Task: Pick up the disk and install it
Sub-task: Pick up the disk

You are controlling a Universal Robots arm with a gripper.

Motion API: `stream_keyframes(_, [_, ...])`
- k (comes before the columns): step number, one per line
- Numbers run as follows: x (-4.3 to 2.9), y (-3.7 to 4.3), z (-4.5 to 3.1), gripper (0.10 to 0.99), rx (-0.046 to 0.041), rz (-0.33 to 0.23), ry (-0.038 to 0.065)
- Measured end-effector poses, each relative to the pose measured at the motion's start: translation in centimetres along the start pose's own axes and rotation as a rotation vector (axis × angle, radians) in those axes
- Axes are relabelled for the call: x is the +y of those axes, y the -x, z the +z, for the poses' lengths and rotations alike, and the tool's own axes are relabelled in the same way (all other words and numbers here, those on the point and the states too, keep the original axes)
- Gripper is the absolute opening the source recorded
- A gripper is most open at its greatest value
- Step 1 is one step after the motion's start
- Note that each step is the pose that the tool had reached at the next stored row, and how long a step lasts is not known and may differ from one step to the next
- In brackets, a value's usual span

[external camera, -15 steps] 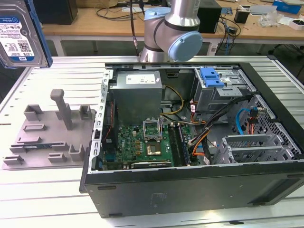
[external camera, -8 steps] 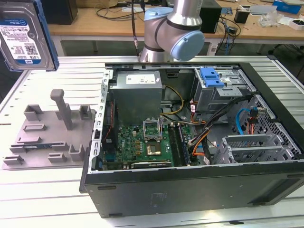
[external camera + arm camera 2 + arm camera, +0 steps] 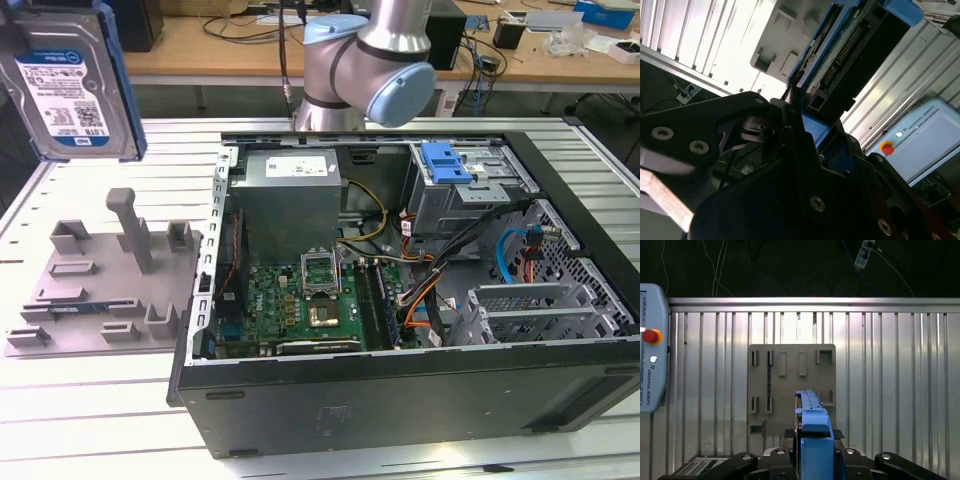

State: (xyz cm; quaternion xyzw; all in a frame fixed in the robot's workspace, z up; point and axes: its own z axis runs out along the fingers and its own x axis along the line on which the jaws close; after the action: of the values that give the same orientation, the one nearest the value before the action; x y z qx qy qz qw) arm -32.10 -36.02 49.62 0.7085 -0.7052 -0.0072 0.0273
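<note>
The claw (image 3: pixel 814 433) is clenched on the disk (image 3: pixel 70 80). In the first wrist view its dark fingers (image 3: pixel 790 433) press in from either side on the bright blue bracket that frames the drive. The second wrist view shows the same blue frame caught between the black finger parts.

The disk hangs in the air, clear of every surface. In the exterior view it sits high at the exterior view's left, its blue-and-white label facing the camera and the blue bracket along its edge. It is above the grey fixture plate (image 3: pixel 100 270) that lies on the bench (image 3: pixel 100 400), and well apart from the open computer case (image 3: pixel 400 390). In the first wrist view the drive is seen edge-on, with the plate's empty slots spread out behind it.

As a judgement, the pick-up half of the task looks done, since the disk is off the plate and carried by the claw. The install half is not yet done. The drive is outside the case, and the drive cage (image 3: pixel 480 190) at the far corner of the case, topped by a bare blue tab (image 3: pixel 445 162), is nowhere near it. The grey-and-blue arm (image 3: pixel 365 60) stands behind the case.
</note>
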Motion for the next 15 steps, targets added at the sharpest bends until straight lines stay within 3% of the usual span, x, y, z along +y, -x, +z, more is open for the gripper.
stream_keyframes(5, [-2.76, -1.18, -0.13, 0.365, -0.0001, 0.0, 0.0])
stream_keyframes(8, [-4.83, -2.06, -0.23, 0.365, 0.0, 0.0, 0.0])
stream_keyframes(11, [-6.05, -2.6, -0.27, 0.365, -0.0001, 0.0, 0.0])
stream_keyframes(13, [-7.45, -3.18, -0.33, 0.365, 0.0, 0.0, 0.0])
stream_keyframes(15, [-8.34, -3.57, -0.36, 0.365, -0.0001, 0.0, 0.0])
